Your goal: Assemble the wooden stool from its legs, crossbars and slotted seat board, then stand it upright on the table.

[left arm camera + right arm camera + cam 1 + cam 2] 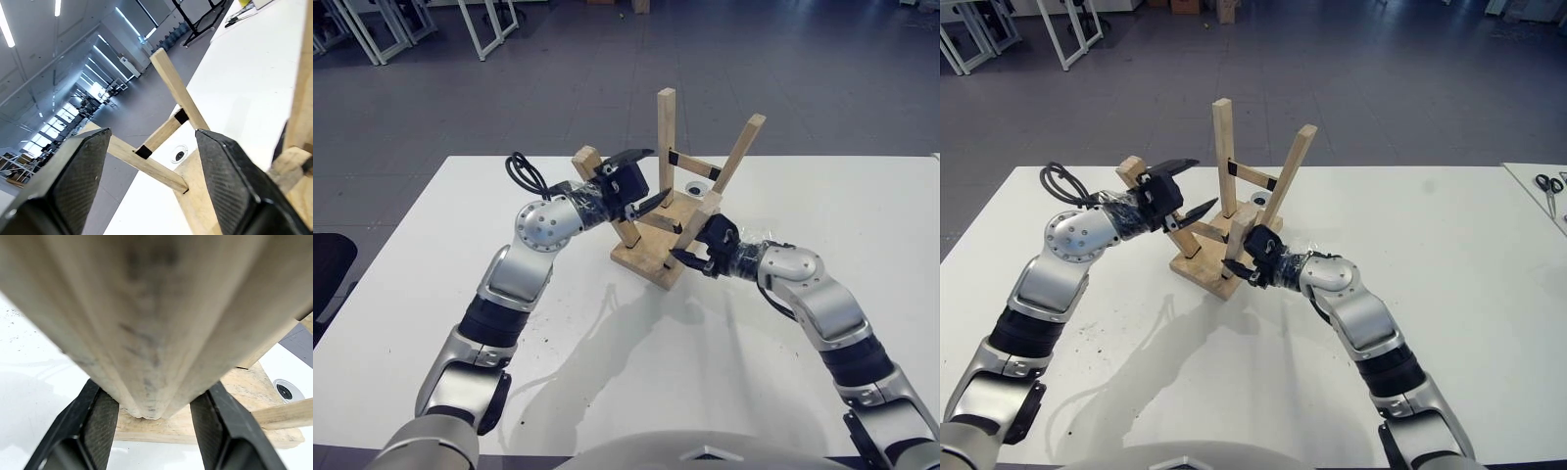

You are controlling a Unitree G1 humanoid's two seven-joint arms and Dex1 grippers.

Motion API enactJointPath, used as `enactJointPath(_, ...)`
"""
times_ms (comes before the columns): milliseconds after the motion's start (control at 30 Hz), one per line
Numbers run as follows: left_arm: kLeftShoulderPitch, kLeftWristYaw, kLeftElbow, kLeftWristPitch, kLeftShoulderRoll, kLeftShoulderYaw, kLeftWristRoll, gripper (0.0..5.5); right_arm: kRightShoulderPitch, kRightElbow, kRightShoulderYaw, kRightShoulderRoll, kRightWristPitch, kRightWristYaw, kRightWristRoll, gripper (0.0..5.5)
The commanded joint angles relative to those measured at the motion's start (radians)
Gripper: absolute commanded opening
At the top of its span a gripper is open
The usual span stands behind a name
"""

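So the stool is upside down right now: the seat (651, 259) lies flat on the white counter (862, 215) with the legs poking up.

At the seat's near right corner, the right gripper (682, 242) is clamped on the near leg (710, 203). The right wrist view shows it pretty clearly, with the wood wedged tight between both fingers (100, 421) and the seat right underneath.

Over the seat's left side, the left gripper (644, 179) is spread wide and holding nothing. It sits just beside the left leg (587, 160), which leans outward from the seat. Its fingers (73, 181) point across the seat toward the back.

At the seat's far edge stand the two far legs (666, 137), one about vertical and the other tilted off to the right. A crossbar (695, 164) with dark ends joins them.

Just behind the seat there's a round cable hole (698, 188) in the counter. Way off to the seat's right, near the counter's edge, lies a pair of scissors (1547, 183).
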Motion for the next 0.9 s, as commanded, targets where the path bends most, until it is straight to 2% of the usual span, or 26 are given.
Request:
enactJointPath(33,-0.015,-0.013,0.016,-0.015,-0.012,-0.016,0.033,3.19,0.040,0.092,0.039,-0.040,0.101,-0.006,-0.065,2.03)
enactJointPath(300,0.007,-0.018,0.045,-0.032,0.002,-0.046,0.114,3.19,0.027,0.104,0.050,-0.041,0.118,-0.011,-0.071,2.03)
enactJointPath(667,0.069,-0.049,0.086,-0.102,0.024,-0.226,0.365,3.19,0.046,0.091,0.055,-0.057,0.138,-0.007,-0.065,2.03)
enactJointPath(900,0.116,-0.046,0.142,-0.133,0.026,-0.284,0.467,3.19,0.067,0.085,0.070,-0.083,0.107,-0.010,-0.092,2.03)
